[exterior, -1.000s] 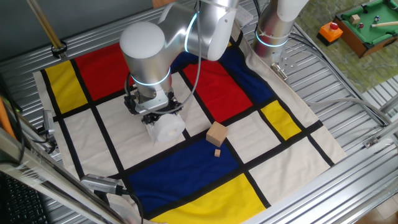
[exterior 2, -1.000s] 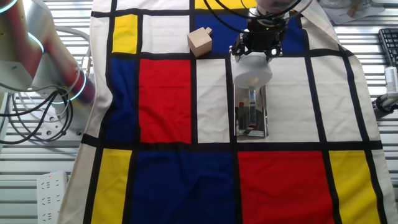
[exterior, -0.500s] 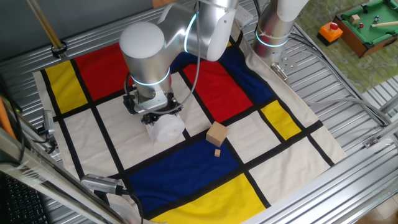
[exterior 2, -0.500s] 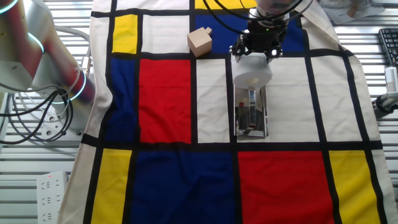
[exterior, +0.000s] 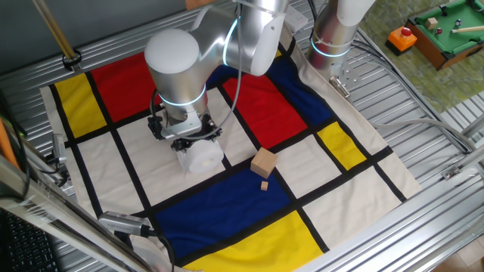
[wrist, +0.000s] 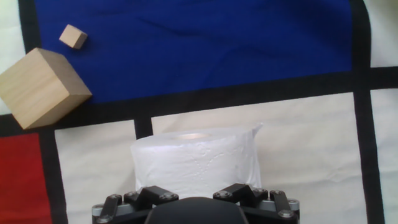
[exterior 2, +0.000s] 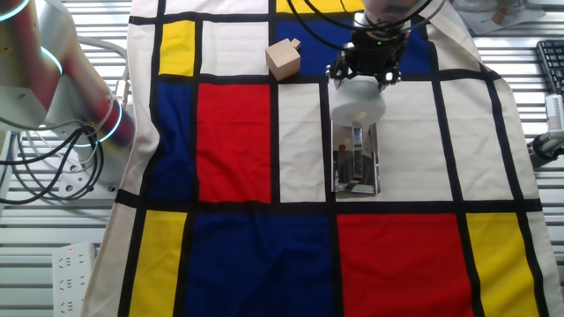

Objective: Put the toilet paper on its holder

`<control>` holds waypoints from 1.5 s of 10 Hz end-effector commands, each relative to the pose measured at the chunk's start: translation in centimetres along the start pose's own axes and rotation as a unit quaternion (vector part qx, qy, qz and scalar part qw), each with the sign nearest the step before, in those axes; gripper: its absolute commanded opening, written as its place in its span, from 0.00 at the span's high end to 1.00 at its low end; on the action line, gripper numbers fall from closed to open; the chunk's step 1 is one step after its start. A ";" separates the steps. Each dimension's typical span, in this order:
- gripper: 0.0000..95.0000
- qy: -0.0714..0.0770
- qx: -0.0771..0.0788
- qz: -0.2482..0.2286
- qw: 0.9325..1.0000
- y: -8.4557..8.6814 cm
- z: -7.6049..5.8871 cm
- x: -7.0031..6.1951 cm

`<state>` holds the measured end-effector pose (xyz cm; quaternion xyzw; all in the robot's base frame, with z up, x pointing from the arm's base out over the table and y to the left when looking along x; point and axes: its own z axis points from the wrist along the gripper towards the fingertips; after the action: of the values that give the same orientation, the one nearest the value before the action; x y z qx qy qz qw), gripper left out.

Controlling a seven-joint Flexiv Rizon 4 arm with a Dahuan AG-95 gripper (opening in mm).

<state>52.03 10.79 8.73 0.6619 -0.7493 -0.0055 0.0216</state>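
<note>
The white toilet paper (exterior 2: 357, 104) is on its side at the far end of the holder (exterior 2: 356, 172), a shiny silver base plate lying on a white panel of the cloth. The roll hides the holder's rod. My gripper (exterior 2: 363, 77) comes down on the roll from above and looks shut on it. In the one fixed view the gripper (exterior: 185, 143) sits right on the toilet paper (exterior: 203, 159), and the arm hides the holder. In the hand view the toilet paper (wrist: 196, 162) fills the space just ahead of the black finger linkage, and the fingertips are hidden.
A tan wooden cube (exterior 2: 284, 59) with a much smaller cube (wrist: 73, 36) beside it lies on the cloth a short way from the roll. The large cube (exterior: 264, 162) sits to the right of the roll. Metal slats surround the patterned cloth.
Almost nothing differs: the arm has shifted by a hair and the toilet paper stays in the same place over the holder.
</note>
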 end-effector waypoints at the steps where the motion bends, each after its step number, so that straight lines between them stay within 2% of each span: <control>1: 1.00 -0.006 0.002 0.019 1.000 0.1 -0.1 0.1; 4: 1.00 -0.012 0.009 0.033 0.999 0.1 -0.1 0.1; 7: 1.00 -0.003 0.015 0.021 1.000 -0.1 -0.1 0.0; 10: 1.00 -0.007 0.021 0.021 1.000 -0.3 0.4 0.1; 15: 1.00 -0.004 0.022 0.024 0.999 -0.7 0.3 0.0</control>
<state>52.79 10.67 8.38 0.6439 -0.7650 0.0102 0.0060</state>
